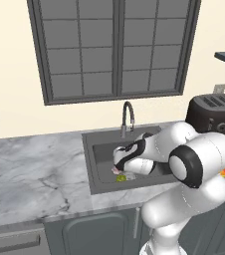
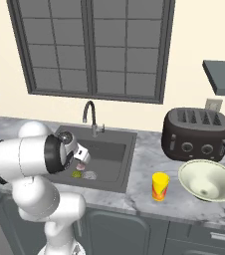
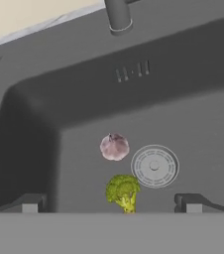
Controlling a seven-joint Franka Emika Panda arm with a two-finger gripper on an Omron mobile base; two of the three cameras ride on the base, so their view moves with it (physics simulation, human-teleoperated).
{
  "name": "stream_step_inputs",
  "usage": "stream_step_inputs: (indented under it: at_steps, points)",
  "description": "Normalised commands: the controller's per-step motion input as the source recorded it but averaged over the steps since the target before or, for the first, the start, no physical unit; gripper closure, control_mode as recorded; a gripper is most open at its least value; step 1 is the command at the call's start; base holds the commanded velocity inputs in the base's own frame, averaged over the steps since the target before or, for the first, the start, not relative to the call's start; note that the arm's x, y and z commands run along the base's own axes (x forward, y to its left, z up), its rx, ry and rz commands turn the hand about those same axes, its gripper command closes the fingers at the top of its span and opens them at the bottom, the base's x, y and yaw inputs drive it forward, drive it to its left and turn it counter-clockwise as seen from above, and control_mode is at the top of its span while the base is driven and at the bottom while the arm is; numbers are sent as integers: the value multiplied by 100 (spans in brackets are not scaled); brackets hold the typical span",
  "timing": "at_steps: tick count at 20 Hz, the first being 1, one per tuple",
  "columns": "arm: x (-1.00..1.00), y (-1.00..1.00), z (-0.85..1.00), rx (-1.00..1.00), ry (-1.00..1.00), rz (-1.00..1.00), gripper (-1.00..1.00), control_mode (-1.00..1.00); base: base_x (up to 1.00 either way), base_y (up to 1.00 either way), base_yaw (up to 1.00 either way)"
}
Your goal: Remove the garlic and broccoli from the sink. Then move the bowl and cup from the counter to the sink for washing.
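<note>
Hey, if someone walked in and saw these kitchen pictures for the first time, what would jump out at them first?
Probably the big white arm bent over the dark sink, its open end effector hanging above the broccoli, with the garlic just beyond it beside the round drain disc. Next, on the marble counter right of the sink: the bright yellow cup, the wide pale bowl and a black toaster behind them.
</note>
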Motion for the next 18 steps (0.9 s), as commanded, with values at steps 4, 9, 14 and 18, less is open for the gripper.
stream_step_inputs:
  at_steps: [4,9,14,18]
  points:
    - [8,0,-10,0,0,0,-100,-100,0,0,0]
    - [2,0,-14,0,0,0,-100,-100,0,0,0]
    - [2,0,-11,0,0,0,-100,-100,0,0,0]
    - [5,0,-12,0,0,0,-100,-100,0,0,0]
